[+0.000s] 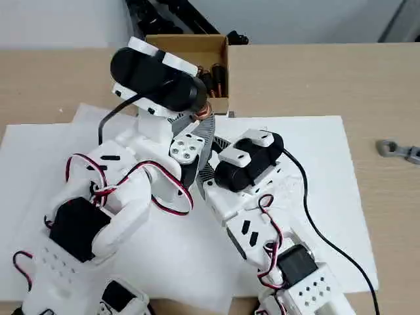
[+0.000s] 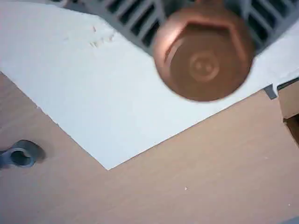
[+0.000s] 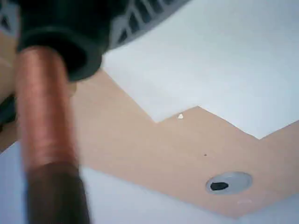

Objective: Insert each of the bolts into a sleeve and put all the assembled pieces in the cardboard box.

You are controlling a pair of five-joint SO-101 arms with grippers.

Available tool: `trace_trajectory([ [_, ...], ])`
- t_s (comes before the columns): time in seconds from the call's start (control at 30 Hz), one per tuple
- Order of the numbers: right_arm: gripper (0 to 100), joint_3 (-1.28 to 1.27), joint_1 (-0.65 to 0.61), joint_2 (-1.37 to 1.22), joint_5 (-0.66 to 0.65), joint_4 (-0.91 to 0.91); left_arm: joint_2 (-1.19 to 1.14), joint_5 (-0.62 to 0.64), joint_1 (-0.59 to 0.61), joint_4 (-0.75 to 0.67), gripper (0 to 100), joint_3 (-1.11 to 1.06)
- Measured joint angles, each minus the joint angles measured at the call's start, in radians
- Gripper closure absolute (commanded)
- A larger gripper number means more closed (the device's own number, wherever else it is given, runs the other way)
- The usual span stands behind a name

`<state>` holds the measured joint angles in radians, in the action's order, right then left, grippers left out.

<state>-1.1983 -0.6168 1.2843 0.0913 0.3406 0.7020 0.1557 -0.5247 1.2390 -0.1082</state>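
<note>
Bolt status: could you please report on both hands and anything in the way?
Left hand shut on the bolt. Right hand at the black sleeve, grip unclear, beside the cardboard box. Wrench lies well aside.
</note>
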Motion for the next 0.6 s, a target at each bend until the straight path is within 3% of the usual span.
trace_trajectory([
  [0.6, 99.5, 0.000, 0.000, 0.000, 0.002, 0.000, -0.075, -0.008, 0.063, 0.017, 99, 0.021],
])
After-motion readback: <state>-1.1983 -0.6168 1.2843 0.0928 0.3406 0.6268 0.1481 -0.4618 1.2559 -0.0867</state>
